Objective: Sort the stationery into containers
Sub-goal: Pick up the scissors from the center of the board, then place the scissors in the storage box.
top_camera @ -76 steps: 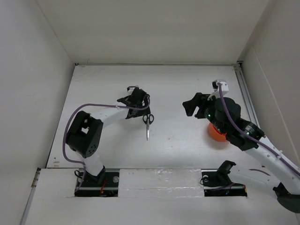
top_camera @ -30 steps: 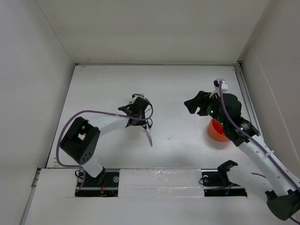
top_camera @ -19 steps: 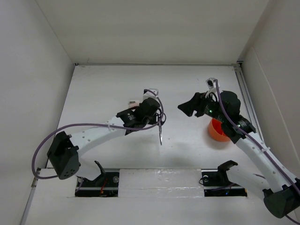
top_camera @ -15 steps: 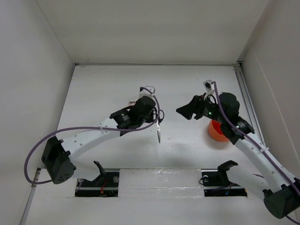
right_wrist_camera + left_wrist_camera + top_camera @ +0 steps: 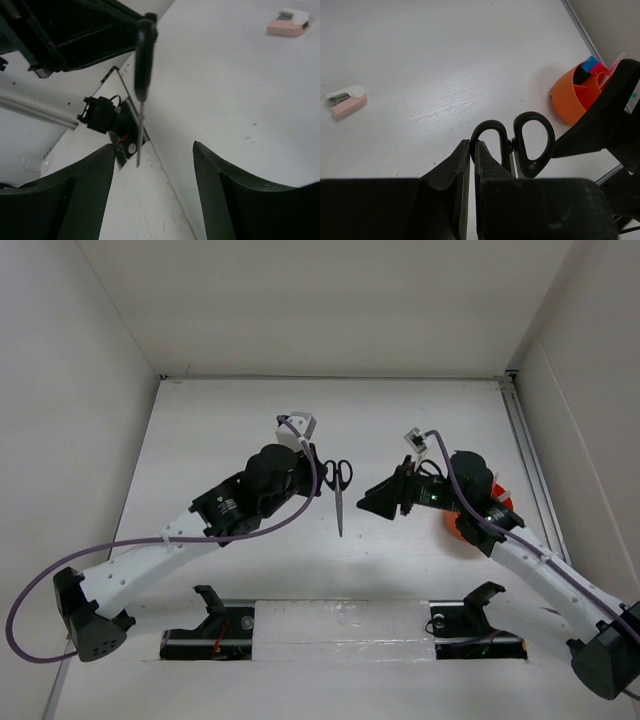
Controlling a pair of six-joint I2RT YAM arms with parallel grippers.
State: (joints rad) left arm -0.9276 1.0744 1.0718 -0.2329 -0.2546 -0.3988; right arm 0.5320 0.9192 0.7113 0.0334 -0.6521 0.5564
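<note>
The scissors [image 5: 512, 142] have glossy black plastic handles and thin bare metal blades. The orange tub [image 5: 570, 97] is smooth plastic. The white table [image 5: 420, 75] looks matt, with faint wood grain.

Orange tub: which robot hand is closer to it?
Right. The right gripper hangs open a short way from the orange tub, its arm crossing above it. The left gripper, shut on the scissors, sits farther away, beyond the right gripper.

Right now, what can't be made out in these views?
- Orange tub: top view, mostly under the right arm; left wrist view, right claw covers one side.
- Scissors: blades hidden behind the left claw, left wrist view.
- Pink-white item: absent from top view, probably under the left arm.
</note>
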